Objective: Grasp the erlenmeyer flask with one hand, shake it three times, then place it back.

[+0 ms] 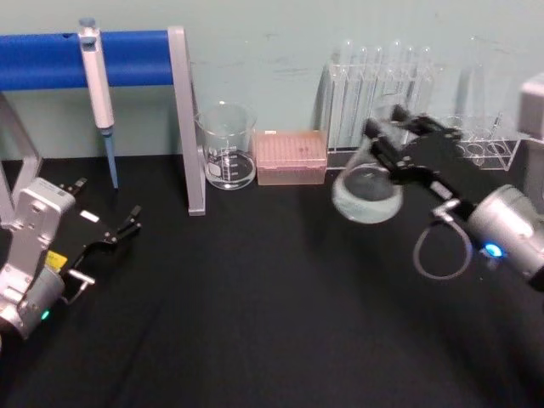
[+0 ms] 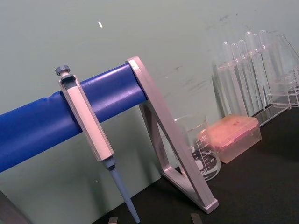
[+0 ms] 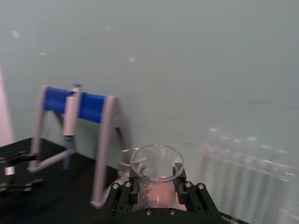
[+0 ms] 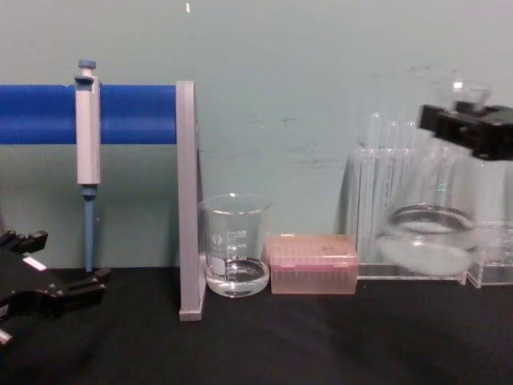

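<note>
The left pincer (image 1: 127, 223) rests at the left of the black bench (image 1: 255, 323) with its jaws apart. The short, straight-sided clear glass beaker (image 1: 227, 146) holds a shallow layer of clear liquid. Further right, the clear glass conical erlenmeyer flask (image 1: 367, 194) hangs above the bench with liquid pooled in its wide base; its outline is blurred, its markings are illegible, and its neck is covered by the black flat-jawed right pincer (image 1: 384, 140) clamped around it.

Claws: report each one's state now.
Left claw: open, holding nothing.
Right claw: shut on the erlenmeyer flask at its neck, off the table.
</note>
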You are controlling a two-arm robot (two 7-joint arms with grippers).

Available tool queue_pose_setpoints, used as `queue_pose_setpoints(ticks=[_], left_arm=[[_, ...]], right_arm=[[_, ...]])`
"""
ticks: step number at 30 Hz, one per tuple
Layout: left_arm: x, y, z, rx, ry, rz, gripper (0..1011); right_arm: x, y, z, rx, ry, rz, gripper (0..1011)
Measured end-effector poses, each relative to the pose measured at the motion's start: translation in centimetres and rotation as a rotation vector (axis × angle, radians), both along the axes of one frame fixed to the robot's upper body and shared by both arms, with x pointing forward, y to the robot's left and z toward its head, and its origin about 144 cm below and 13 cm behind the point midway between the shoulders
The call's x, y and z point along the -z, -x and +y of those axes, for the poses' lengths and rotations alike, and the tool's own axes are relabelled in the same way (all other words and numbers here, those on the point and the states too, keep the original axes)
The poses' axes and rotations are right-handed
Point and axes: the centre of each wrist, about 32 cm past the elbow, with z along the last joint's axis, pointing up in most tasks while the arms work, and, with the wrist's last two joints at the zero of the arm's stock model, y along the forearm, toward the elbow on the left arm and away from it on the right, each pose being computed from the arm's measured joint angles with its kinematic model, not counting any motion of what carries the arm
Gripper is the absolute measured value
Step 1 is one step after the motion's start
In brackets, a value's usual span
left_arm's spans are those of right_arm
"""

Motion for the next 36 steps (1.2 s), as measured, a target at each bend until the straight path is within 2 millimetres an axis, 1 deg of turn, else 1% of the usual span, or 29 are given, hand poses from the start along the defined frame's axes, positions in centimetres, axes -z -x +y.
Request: queue_pose_setpoints(ticks=[2, 5, 8, 9, 11, 12, 16, 18, 20, 23, 28, 32, 36], left_arm=[[0.0, 0.0, 0.0, 0.000, 0.000, 0.000, 1001], [0.0, 0.0, 0.0, 0.000, 0.000, 0.000, 1001], [0.0, 0.0, 0.0, 0.000, 0.000, 0.000, 1001], [0.0, 0.0, 0.0, 0.000, 0.000, 0.000, 1001], [0.0, 0.0, 0.0, 0.000, 0.000, 0.000, 1001], [0.0, 0.0, 0.0, 0.000, 0.000, 0.000, 1001], [0.0, 0.0, 0.0, 0.000, 0.000, 0.000, 1001], [0.0, 0.0, 0.0, 0.000, 0.000, 0.000, 1001], [0.0, 0.0, 0.0, 0.000, 0.000, 0.000, 1001], [0.0, 0.0, 0.0, 0.000, 0.000, 0.000, 1001], [0.0, 0.0, 0.0, 0.000, 0.000, 0.000, 1001], [0.0, 0.0, 0.0, 0.000, 0.000, 0.000, 1001], [0.0, 0.0, 0.0, 0.000, 0.000, 0.000, 1001]], right_arm=[[0.0, -0.3, 0.7, -0.037, 0.001, 0.005, 456], [0.1, -1.0, 2.4, -0.133, 0.006, 0.011, 456], [0.1, -1.5, 3.5, -0.195, 0.008, 0.018, 456], [0.1, -1.8, 4.3, -0.236, 0.010, 0.022, 456], [0.1, -2.1, 5.0, -0.274, 0.011, 0.023, 456], [0.1, -2.4, 5.8, -0.314, 0.013, 0.027, 456], [0.1, -3.0, 7.5, -0.397, 0.013, 0.033, 453], [0.1, -3.1, 7.9, -0.412, 0.014, 0.034, 456], [0.1, -3.4, 9.0, -0.464, 0.014, 0.039, 456], [0.1, -3.6, 9.5, -0.490, 0.013, 0.041, 456], [0.1, -3.7, 9.8, -0.502, 0.008, 0.042, 453], [0.2, -3.5, 9.4, -0.488, 0.004, 0.038, 456], [0.2, -3.2, 8.5, -0.445, -0.002, 0.031, 456]])
